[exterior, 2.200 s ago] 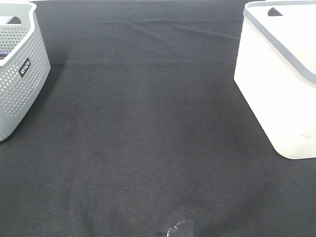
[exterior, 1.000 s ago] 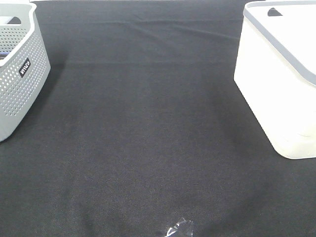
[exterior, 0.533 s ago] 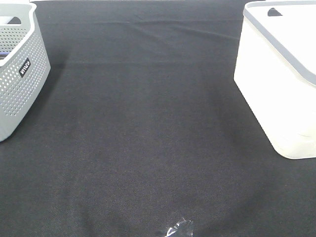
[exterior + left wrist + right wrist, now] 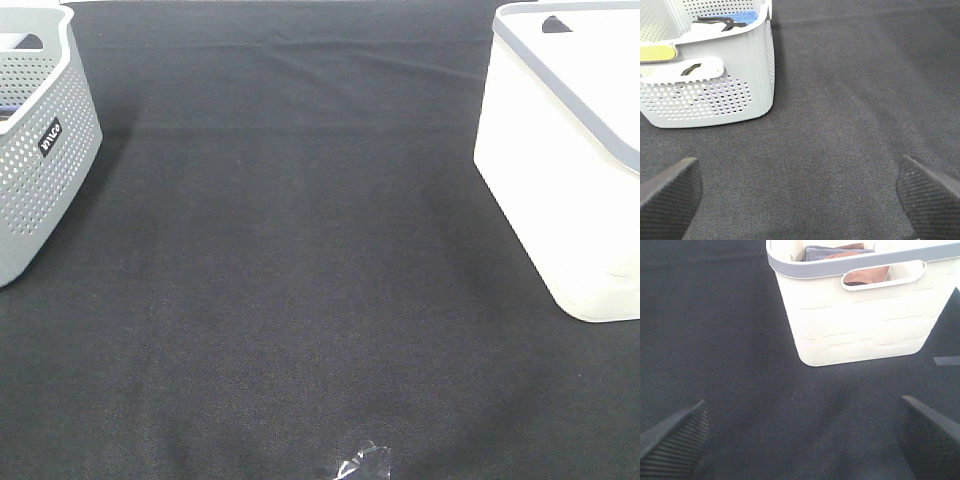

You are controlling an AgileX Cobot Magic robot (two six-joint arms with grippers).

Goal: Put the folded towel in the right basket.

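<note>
Folded towels, two at least, one blue-grey (image 4: 822, 251) and one rust-brown (image 4: 860, 267), lie inside the single white plastic basket (image 4: 860, 330) ahead of my right claw (image 4: 800, 440), mostly hidden by its rim. One grey perforated basket (image 4: 715, 95) stands ahead of my left claw (image 4: 800, 200). Both claws gape wide, empty.

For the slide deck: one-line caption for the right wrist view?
Open right gripper faces the white basket holding folded towels.
</note>
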